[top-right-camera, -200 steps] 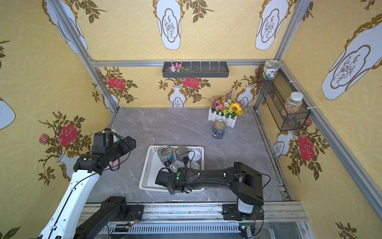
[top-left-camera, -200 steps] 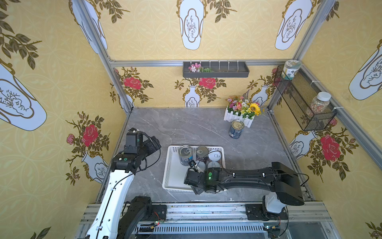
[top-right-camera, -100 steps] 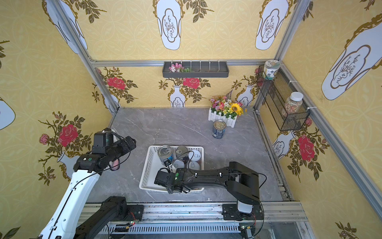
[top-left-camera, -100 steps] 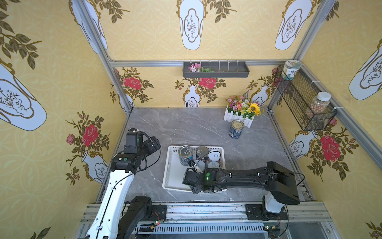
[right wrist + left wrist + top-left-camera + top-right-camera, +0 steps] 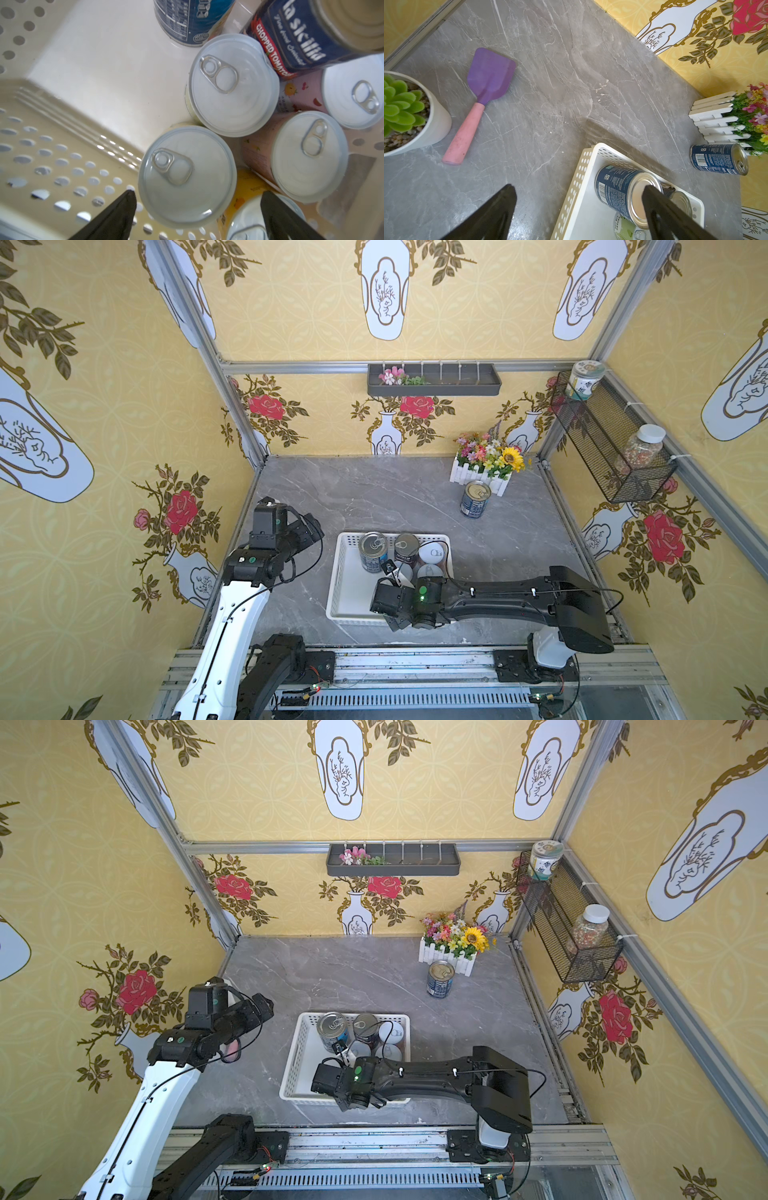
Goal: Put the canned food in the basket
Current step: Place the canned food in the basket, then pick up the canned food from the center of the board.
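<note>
Inside the basket, cans stand upright — left pincer and right pincer gape.

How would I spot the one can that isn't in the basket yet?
Find the white picket-fence flower box in the far right corner of the grey table. Just in front of it stands a tall can with a dark blue label and bare metal top. It alone sits outside the white basket.

- Inside the basket you see seven cans upright, crowded into its right half.
- Behind the basket and to its right stands a lone can, just before the flower box.
- Left of the basket lies a spatula, beside a potted plant.
</note>
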